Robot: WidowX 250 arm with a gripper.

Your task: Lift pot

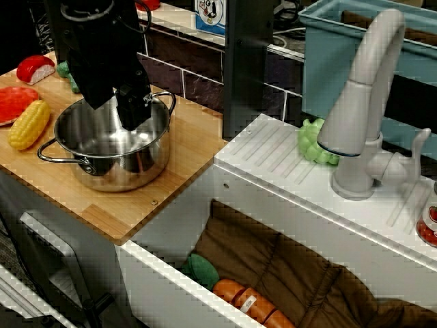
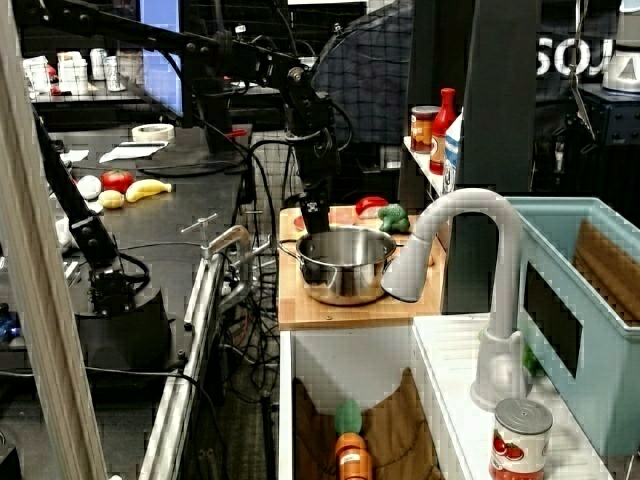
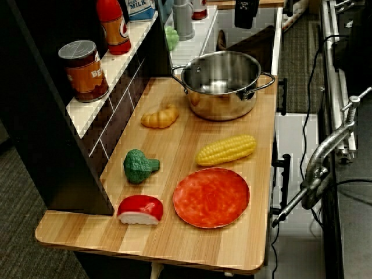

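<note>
The shiny steel pot (image 1: 113, 154) stands upright and lidless on the wooden counter (image 1: 191, 147), with one loop handle on each side. It also shows as the pot (image 2: 345, 265) beside the sink and as the pot (image 3: 222, 84) at the counter's far end. My black gripper (image 1: 117, 113) hangs over the pot's back rim, its two fingers apart and holding nothing. The gripper (image 2: 315, 218) sits just above the rim on the pot's left in that view. Seen along the counter, the gripper (image 3: 246, 17) is clear of the pot and higher than it.
A yellow corn cob (image 3: 226, 149), red plate (image 3: 211, 196), broccoli (image 3: 138, 165), croissant (image 3: 160, 118) and a red-and-white piece (image 3: 139, 209) lie on the counter. A can (image 3: 85, 70) stands on the wall shelf. The faucet (image 1: 362, 102) and a sink holding a carrot (image 1: 249, 304) are to the right.
</note>
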